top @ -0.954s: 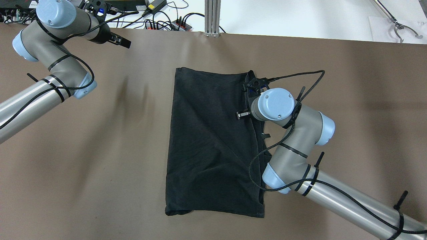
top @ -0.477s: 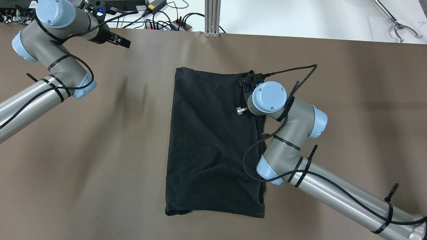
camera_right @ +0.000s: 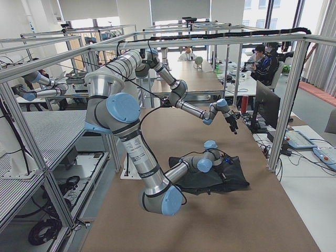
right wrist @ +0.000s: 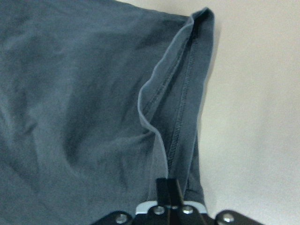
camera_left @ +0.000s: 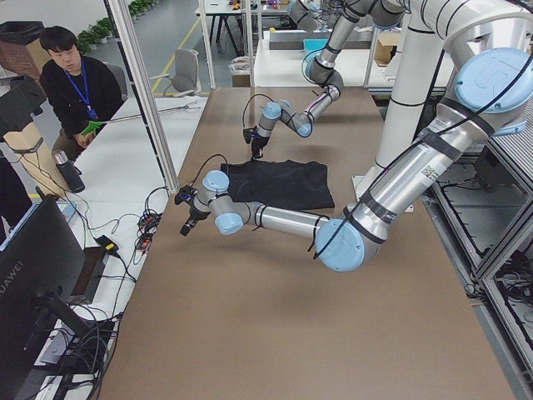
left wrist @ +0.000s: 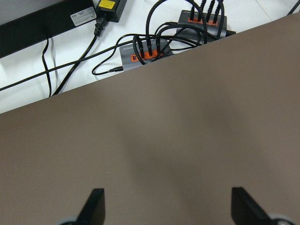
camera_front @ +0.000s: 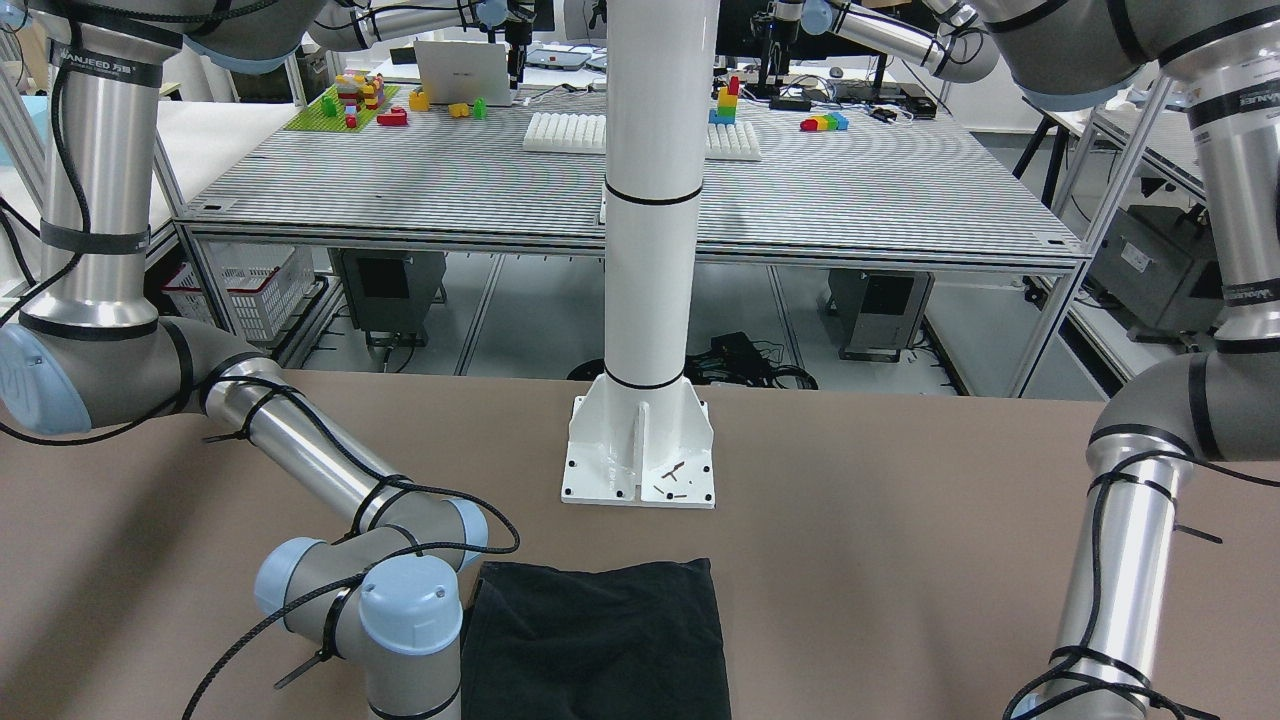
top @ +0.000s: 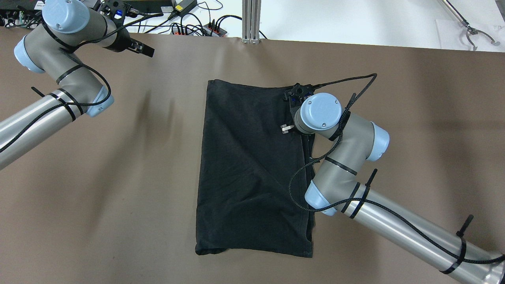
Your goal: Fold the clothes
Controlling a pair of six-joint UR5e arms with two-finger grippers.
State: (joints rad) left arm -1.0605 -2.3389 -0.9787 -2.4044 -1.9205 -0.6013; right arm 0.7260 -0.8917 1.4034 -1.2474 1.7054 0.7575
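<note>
The black garment lies folded in a long rectangle on the brown table. It also shows in the front view and both side views. My right gripper is shut on the garment's hemmed right edge near its far right corner. In the overhead view my right wrist hides the fingers. My left gripper is open and empty over bare table near the far left edge, well away from the garment. No logo shows.
Power strips and cables lie just beyond the table's far edge, close to my left gripper. An aluminium post stands at the far middle edge. The white column base sits on the robot's side. A person sits beyond the far edge.
My right wrist has shifted a little to the left and towards the far edge, still at the garment's right hem. The left arm has not moved.
</note>
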